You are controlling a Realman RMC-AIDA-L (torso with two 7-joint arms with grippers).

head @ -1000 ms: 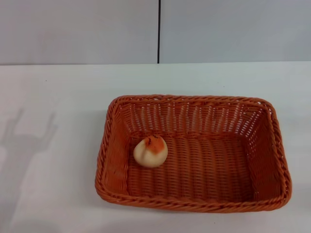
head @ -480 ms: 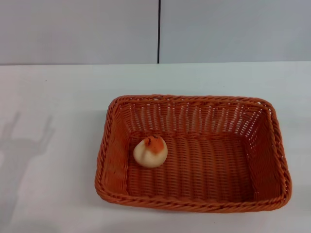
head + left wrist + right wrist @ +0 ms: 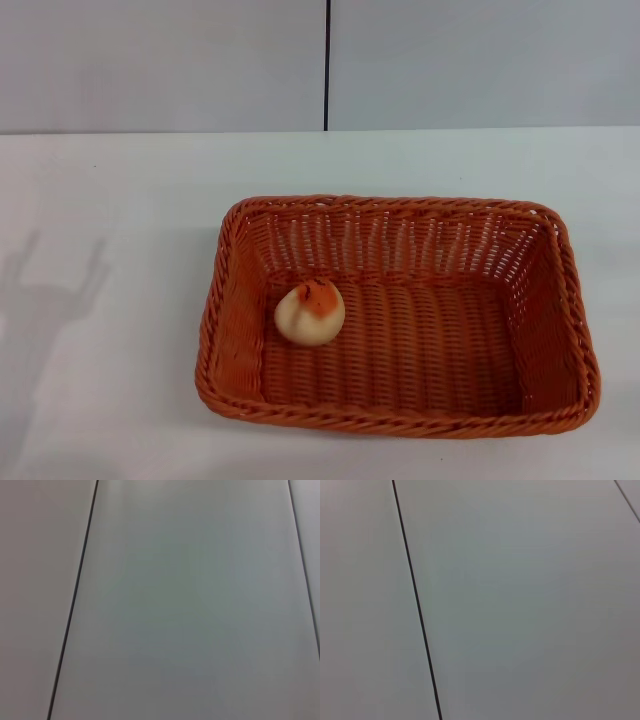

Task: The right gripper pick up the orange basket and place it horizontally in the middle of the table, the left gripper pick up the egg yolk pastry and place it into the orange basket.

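Note:
The orange basket (image 3: 560, 330) lies lengthwise across the white table (image 3: 120, 200), a little right of the middle in the head view. Inside it, near its left end, rests the egg yolk pastry (image 3: 310, 312), a pale round bun with an orange-brown top. Neither gripper shows in any view. Only a faint two-pronged shadow falls on the table at the far left. Both wrist views show nothing but grey wall panels with dark seams.
A grey wall with a vertical dark seam (image 3: 327, 65) stands behind the table. Bare white tabletop stretches left of the basket and behind it.
The two-pronged shadow on the table's left has slid further left and grown fainter. The basket and the pastry have not moved.

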